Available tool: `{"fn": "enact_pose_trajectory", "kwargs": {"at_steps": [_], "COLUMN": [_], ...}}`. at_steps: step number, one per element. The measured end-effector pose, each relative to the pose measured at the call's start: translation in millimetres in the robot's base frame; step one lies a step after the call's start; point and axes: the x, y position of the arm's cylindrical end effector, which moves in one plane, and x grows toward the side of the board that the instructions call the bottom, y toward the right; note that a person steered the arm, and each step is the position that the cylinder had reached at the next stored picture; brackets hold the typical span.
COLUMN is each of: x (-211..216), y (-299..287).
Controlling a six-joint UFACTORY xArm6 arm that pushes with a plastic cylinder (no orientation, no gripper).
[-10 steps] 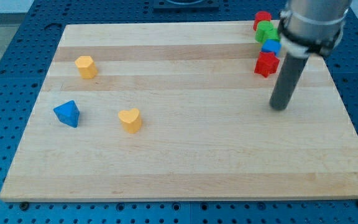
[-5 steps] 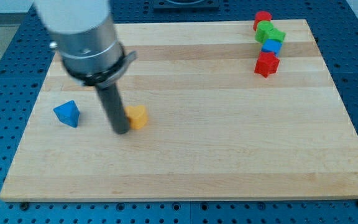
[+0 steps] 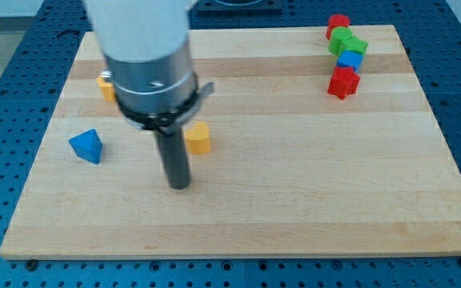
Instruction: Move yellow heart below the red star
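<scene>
The yellow heart (image 3: 198, 138) lies left of the board's centre, partly hidden by my rod. My tip (image 3: 179, 186) rests on the board just below and slightly left of it; I cannot tell whether they touch. The red star (image 3: 343, 82) lies at the view's upper right, far from both the heart and my tip.
Above the red star stand a blue block (image 3: 349, 60), a green block (image 3: 346, 40) and a red block (image 3: 338, 24) in a column. A blue triangular block (image 3: 86, 146) lies at the left. A second yellow block (image 3: 105, 86) peeks out behind the arm. The wooden board (image 3: 294, 200) sits on a blue pegboard.
My rod swept from the view's right across to the heart's left side, then shifted right and down. The yellow heart moved right and slightly up.
</scene>
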Motion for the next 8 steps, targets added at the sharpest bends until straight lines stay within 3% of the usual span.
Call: {"fn": "enact_pose_trajectory", "kwargs": {"at_steps": [2,6,8], "x": [-66.1,-90.2,-93.4], "y": [13.9,176.6,204.5]}}
